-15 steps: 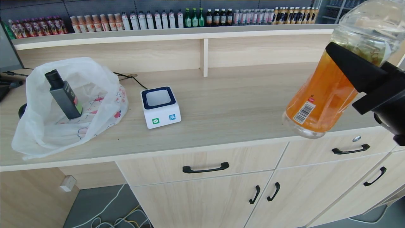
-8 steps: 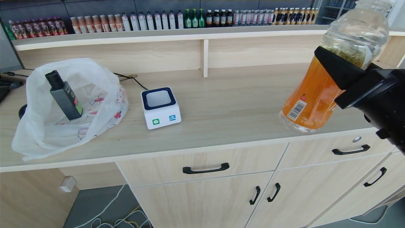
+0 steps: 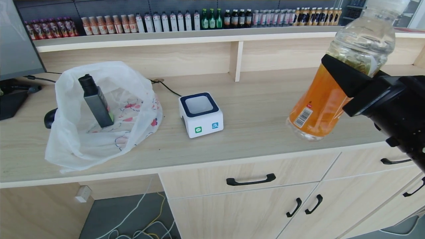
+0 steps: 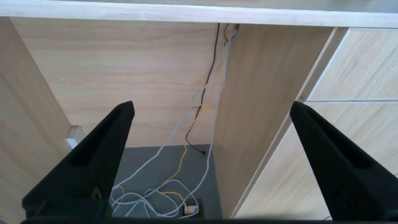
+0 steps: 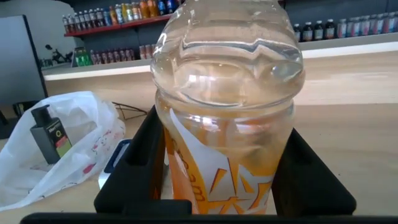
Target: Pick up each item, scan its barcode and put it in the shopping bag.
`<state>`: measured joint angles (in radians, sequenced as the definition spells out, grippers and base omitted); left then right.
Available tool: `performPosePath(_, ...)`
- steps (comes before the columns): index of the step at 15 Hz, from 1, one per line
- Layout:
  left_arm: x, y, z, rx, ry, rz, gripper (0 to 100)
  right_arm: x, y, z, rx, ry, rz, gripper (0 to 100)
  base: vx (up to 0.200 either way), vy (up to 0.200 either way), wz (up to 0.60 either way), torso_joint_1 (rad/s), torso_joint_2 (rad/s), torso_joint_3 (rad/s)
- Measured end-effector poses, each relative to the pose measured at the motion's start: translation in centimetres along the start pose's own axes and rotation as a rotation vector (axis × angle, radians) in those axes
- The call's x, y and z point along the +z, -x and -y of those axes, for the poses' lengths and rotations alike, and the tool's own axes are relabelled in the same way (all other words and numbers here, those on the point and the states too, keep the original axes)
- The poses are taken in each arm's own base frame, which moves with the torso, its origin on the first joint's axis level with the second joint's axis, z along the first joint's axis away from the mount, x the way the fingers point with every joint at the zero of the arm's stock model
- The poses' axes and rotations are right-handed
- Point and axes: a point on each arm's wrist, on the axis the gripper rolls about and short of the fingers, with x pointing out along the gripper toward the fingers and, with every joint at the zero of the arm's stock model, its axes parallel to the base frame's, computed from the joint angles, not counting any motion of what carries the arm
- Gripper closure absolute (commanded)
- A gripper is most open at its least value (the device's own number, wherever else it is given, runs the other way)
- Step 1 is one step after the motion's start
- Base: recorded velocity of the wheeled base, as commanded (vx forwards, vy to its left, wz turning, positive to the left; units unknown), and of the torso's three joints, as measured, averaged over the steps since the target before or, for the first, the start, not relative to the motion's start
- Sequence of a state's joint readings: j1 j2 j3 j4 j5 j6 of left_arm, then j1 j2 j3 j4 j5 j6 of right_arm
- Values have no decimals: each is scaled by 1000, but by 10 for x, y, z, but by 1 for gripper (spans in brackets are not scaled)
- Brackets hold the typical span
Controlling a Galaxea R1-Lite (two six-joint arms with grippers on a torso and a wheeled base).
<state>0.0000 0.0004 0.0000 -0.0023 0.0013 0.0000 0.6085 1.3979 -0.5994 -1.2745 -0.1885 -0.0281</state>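
My right gripper point(image 3: 352, 83) is shut on a clear bottle of orange drink point(image 3: 327, 89), held tilted above the counter's right front, its barcode point(image 3: 302, 117) facing forward. In the right wrist view the bottle point(image 5: 227, 124) stands between the black fingers point(image 5: 134, 165). The white scanner point(image 3: 200, 112) with a dark-rimmed window sits mid-counter. To its left lies the open white shopping bag point(image 3: 132, 109) with a dark grey bottle point(image 3: 95, 101) leaning inside. My left gripper point(image 4: 211, 162) hangs open below the counter, facing cables on the floor.
A black cable point(image 3: 167, 88) runs behind the scanner. A monitor point(image 3: 16, 46) and a black mouse point(image 3: 49, 118) are at the far left. A raised shelf point(image 3: 186, 35) backs the counter, with drink bottles behind. Drawers point(image 3: 250, 181) lie below.
The head camera has shifted, so the whole scene slid right. My right gripper has carried the orange bottle a little left and further over the counter, toward the scanner.
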Motion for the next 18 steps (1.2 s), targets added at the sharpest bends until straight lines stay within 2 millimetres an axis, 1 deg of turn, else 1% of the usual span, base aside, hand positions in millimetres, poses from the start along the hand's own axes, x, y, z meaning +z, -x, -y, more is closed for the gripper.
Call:
performPosePath(8,0,0,0,0,0,0,0,0,-10,-2,5,-3,11,100,0,200,0,3,1,2)
performPosePath(12,0,0,0,-1,-3,0,0,-6,-14,-3,10,18,-4,100,0,0,0,0,0,0)
performPosePath(15,0,0,0,0,-3,1,0,-10,-17,-4,8,86,-11,100,0,0,0,0,0,0)
performPosePath(16,0,0,0,0,-3,1,0,-11,-19,-5,15,118,-16,100,0,0,0,0,0,0)
performPosePath(18,0,0,0,0,-3,0,0,-11,-29,-7,12,172,-5,100,0,0,0,0,0,0)
